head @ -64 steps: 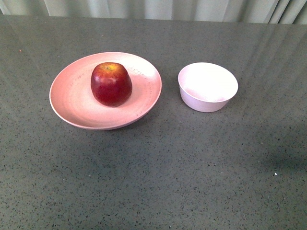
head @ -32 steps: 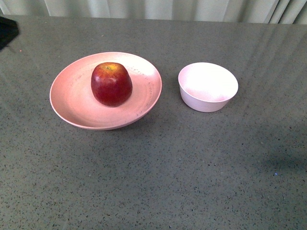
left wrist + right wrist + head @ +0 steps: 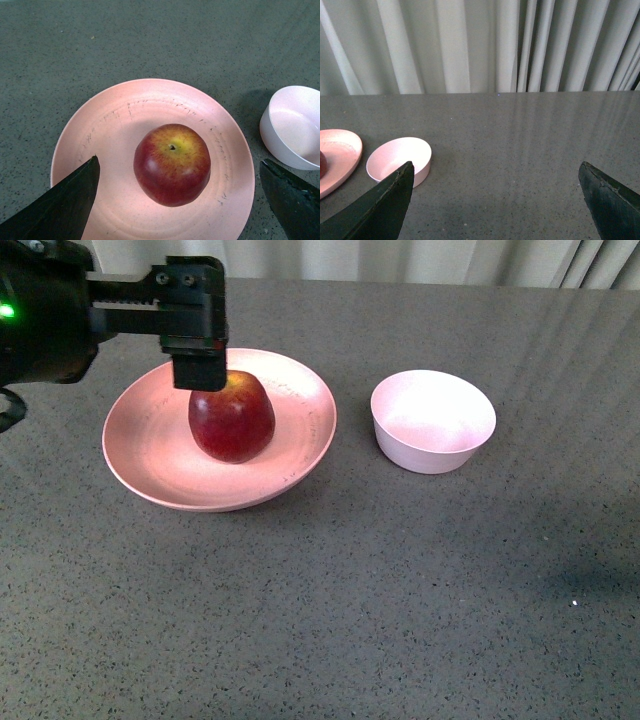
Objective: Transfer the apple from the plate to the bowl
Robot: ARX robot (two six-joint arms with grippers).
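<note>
As I read it across the grey table (image 3: 350, 620), this is the approach step. The apple (image 3: 232, 418) sits stem-up at the middle of the plate (image 3: 150, 455). My left gripper (image 3: 178, 162) hovers over it, jaws spread wider than the fruit and gripping nothing. Next I'd lower, straddle the apple and close. The bowl (image 3: 425, 458) stands empty just beside the plate, nothing between them; it looks snug, so release wants centring. My right gripper (image 3: 495, 167) hangs wide open and empty, clear of both. A pale curtain (image 3: 470, 45) hangs beyond.
</note>
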